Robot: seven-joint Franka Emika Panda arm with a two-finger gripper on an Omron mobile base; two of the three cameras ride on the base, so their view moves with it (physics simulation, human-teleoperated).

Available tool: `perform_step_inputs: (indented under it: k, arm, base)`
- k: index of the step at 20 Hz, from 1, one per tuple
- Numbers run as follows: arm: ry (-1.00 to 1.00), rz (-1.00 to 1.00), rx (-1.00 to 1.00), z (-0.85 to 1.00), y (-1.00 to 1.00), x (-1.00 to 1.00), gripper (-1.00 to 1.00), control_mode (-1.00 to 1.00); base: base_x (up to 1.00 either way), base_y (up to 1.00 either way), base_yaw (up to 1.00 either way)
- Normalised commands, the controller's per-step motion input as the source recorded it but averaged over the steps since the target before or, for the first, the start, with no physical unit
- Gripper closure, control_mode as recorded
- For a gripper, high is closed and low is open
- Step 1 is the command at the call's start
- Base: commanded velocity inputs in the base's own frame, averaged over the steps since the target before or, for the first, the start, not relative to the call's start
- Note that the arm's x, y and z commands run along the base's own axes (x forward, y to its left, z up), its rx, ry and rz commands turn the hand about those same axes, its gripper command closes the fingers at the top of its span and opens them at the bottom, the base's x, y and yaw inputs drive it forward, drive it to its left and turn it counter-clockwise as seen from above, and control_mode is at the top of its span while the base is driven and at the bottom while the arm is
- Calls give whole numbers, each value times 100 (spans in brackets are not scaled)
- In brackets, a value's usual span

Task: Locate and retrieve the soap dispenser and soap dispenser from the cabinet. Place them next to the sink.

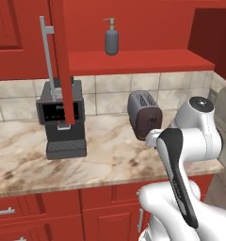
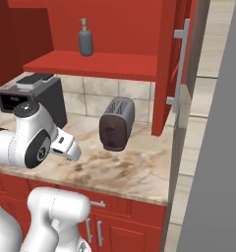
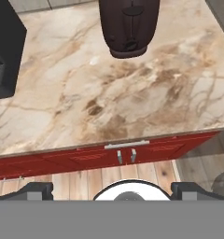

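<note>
Soap dispenser [image 1: 111, 37] stands alone mid-shelf in my open cabinet [image 1: 133, 61], doors swung wide; toaster [image 1: 144, 114] below; my claw's spread is wide.

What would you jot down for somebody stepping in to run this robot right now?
Gripper: fingertips set wide apart, holding nothing, looking down over the marble counter edge.
Cabinet door is open. The dark grey soap dispenser stands upright on the red shelf, above the toaster and right of the coffee machine.
Done: cabinet opened.
Left: find the second dispenser, fetch both, set them beside the sink.
</note>
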Motion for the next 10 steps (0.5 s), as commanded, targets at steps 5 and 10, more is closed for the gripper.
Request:
perform_step_inputs:
  k: [5, 10]
  arm:
    - [0, 0, 0, 0, 0, 0, -100, 100]
    - [0, 0, 0, 0, 0, 0, -100, 100]
  base:
    - [34, 1, 0]
    - [44, 1, 0]
